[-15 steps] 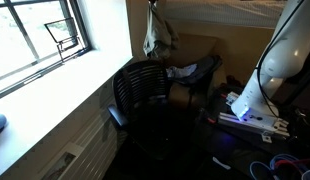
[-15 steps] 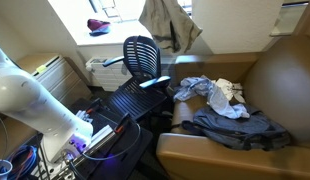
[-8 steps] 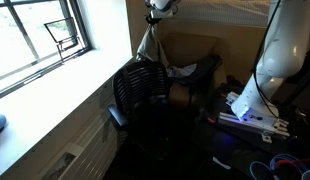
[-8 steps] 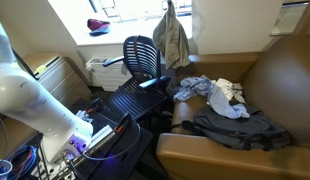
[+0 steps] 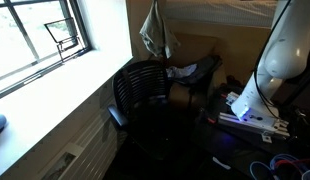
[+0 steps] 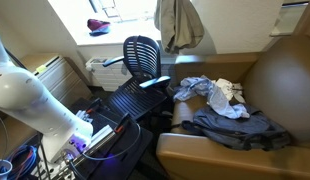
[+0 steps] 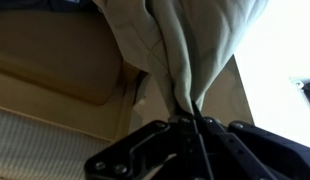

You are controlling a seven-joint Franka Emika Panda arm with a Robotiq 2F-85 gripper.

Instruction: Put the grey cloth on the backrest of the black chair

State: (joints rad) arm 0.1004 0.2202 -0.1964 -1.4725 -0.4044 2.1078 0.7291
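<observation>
Fabric of the grey cloth (image 5: 155, 35) looks soft, light and limp, so you should expect it to swing and to fold on itself. It hangs in the air above the black chair (image 5: 145, 92), apart from the backrest (image 6: 142, 52) in both exterior views. In the wrist view the gripper (image 7: 195, 120) has its fingers narrow, pinching one bunched edge. This hold seems good: the long free part can drape over the backrest, though it may slide off.
</observation>
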